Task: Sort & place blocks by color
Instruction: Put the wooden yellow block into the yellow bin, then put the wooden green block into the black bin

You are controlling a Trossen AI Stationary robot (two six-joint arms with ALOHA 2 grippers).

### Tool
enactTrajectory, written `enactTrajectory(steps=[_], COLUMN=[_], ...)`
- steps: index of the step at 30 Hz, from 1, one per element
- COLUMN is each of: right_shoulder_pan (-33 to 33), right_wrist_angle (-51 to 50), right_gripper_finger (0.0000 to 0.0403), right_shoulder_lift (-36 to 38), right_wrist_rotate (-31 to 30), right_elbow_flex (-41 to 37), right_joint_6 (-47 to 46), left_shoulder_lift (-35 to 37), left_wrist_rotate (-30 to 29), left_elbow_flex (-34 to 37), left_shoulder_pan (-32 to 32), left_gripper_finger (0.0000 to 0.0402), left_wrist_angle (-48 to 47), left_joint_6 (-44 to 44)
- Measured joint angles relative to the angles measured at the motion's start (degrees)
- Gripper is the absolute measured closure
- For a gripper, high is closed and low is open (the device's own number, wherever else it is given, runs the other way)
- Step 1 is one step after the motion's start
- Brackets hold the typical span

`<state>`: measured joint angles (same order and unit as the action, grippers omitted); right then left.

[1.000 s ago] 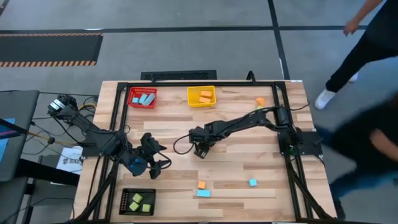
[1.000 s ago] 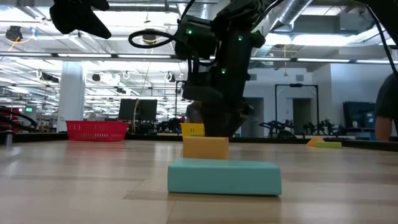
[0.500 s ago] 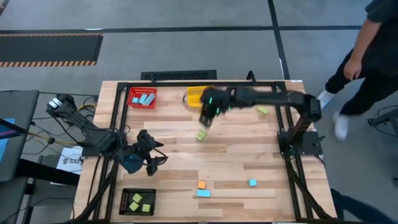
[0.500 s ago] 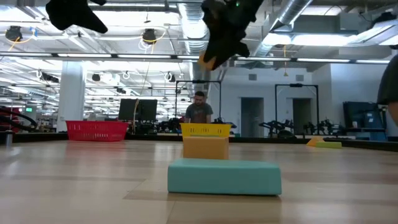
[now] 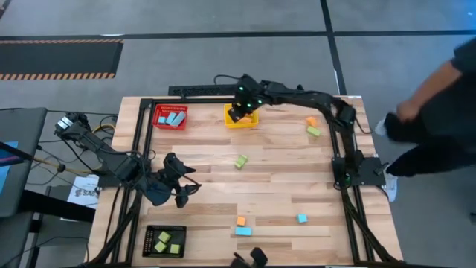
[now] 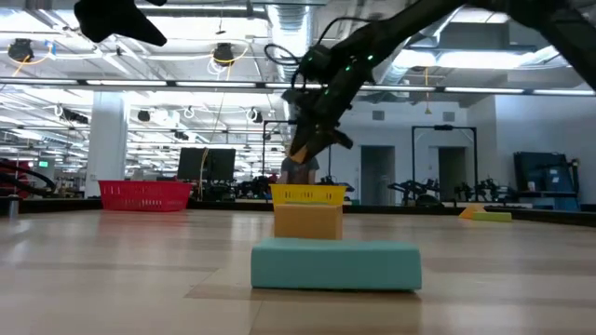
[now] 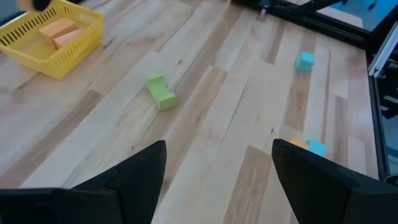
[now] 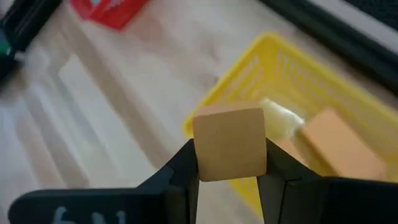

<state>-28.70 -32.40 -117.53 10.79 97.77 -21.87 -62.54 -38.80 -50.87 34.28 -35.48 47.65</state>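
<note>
My right gripper hangs over the yellow bin at the far edge, shut on an orange block. The bin holds other orange blocks. My left gripper hovers open above the table's left side with nothing between its fingers. Loose blocks rest flat on the wood: a green one mid-table, an orange one and a green one far right, and an orange and two blue ones near the front. My right gripper pinches the orange block by two opposite side faces between its two fingers. The fingers slant down toward the left. The block is lifted clear, tilted, above the yellow bin's near rim.
A red bin with blue blocks stands far left. A black tray with green blocks sits near left. A black frame borders the table. A person moves past the right side. The middle of the table has free wood.
My right gripper has risen from mid-table and swung fast toward the far edge, turning as it went, carrying the orange block over the yellow bin. The green block mid-table, hidden under the arm before, now shows. The person at the right has shifted.
</note>
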Motion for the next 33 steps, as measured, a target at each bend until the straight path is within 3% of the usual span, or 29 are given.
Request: enactTrajectory(steps=[10,17,25,29,33], right_shoulder_pan=[-0.3,-0.2,-1.3,-2.3,-2.4], right_wrist_angle=[-15.4,-19.5,-22.0,-29.5,-40.0], right_gripper_finger=[0.0288,0.0282,0.0082,0.0036,0.0031], right_shoulder_lift=[-15.9,-19.8,-19.1,-16.8,-11.7], right_wrist_rotate=[-0.3,-0.3,0.0,-0.3,-7.3], right_elbow_flex=[21.6,27.7,27.8,27.7,27.7], right_joint_6=[0.0,-0.1,-0.2,3.1,10.1], left_shoulder_lift=[0.0,0.0,0.0,0.0,0.0], left_wrist_rotate=[0.8,1.6,2.2,2.2,2.5], left_elbow_flex=[0.0,0.0,0.0,0.0,0.0], left_shoulder_pan=[-0.9,-0.9,-0.9,-0.9,-0.9], left_gripper_finger=[0.0123,0.0123,0.0123,0.0123,0.0123], left_wrist_angle=[0.0,0.0,0.0,-0.3,-0.4], left_joint_6=[0.0,0.0,-0.9,-1.3,-1.3])
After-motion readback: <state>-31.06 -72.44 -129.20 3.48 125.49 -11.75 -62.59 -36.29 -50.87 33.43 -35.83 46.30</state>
